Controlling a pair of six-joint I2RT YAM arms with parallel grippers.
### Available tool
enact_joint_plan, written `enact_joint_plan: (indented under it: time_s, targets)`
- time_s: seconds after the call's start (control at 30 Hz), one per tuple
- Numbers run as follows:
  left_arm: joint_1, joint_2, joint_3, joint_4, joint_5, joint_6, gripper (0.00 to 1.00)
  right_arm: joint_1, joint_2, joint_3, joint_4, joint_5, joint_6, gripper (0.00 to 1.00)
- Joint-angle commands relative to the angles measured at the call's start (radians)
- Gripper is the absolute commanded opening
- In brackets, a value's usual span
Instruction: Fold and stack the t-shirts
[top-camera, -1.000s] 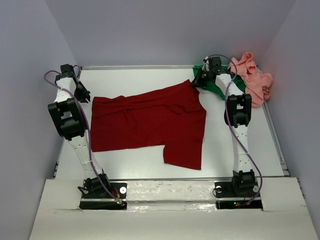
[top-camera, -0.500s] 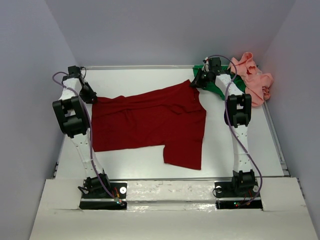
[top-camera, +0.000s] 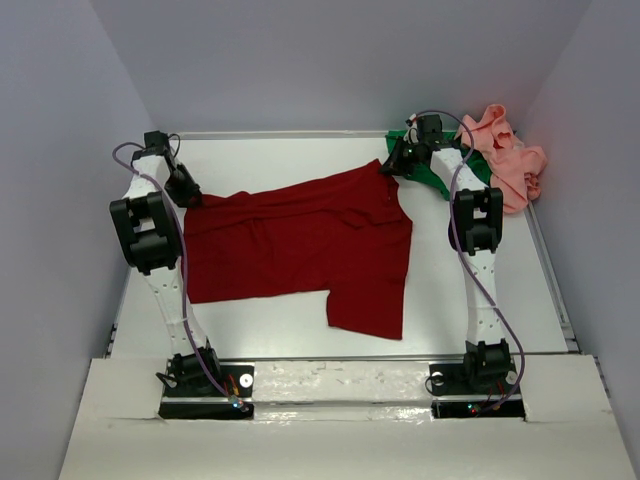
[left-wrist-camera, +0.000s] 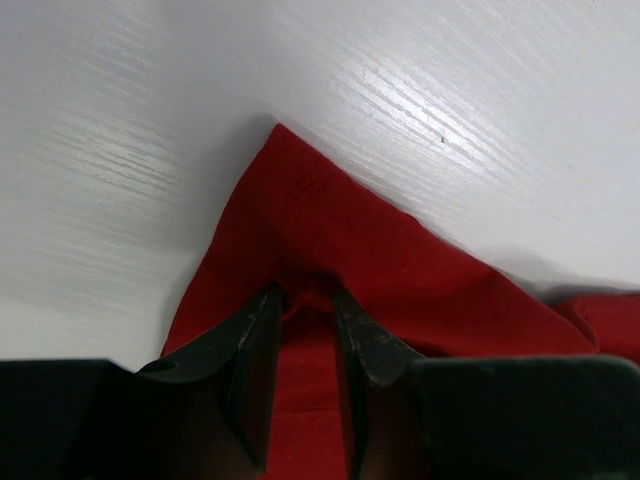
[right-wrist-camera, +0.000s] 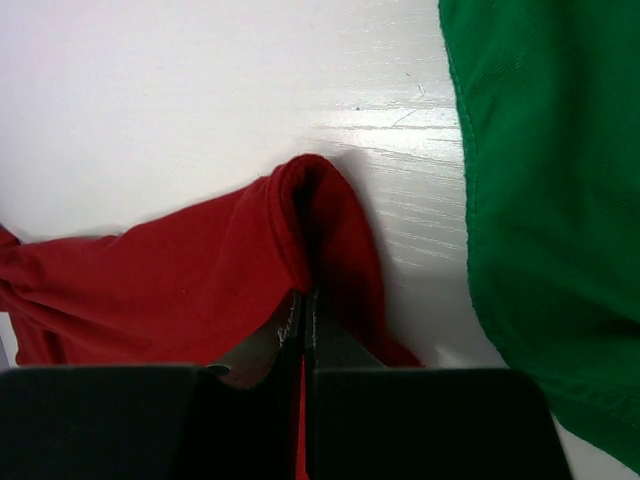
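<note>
Two hands: the left hand (left-wrist-camera: 308, 295), fingers parted and seemingly released, straddles the far-left corner of the dark red t-shirt (top-camera: 300, 240) spread on the surface (top-camera: 280, 160); the right hand (right-wrist-camera: 303, 300) is clenched on its far-right corner, beside the green t-shirt (right-wrist-camera: 540, 200).

A white table (top-camera: 270, 325) with faint wood grain is closed in by plain grey walls (top-camera: 340, 60) at 9, 12 and 3 o'clock.
</note>
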Motion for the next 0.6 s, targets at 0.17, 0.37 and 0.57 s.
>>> enact_joint_plan:
  time_s: [0.17, 0.37, 0.57]
  targets:
    - [-0.008, -0.035, 0.007, -0.070, -0.048, 0.034, 0.37, -0.004, -0.051, 0.002, 0.047, -0.018, 0.006, 0.00]
    - [-0.021, -0.029, 0.013, -0.076, -0.088, 0.043, 0.34, -0.004, -0.053, 0.002, 0.046, -0.015, 0.006, 0.00]
    - [-0.021, 0.017, 0.036, -0.100, -0.105, 0.048, 0.09, -0.004, -0.053, 0.004, 0.049, -0.017, 0.007, 0.00]
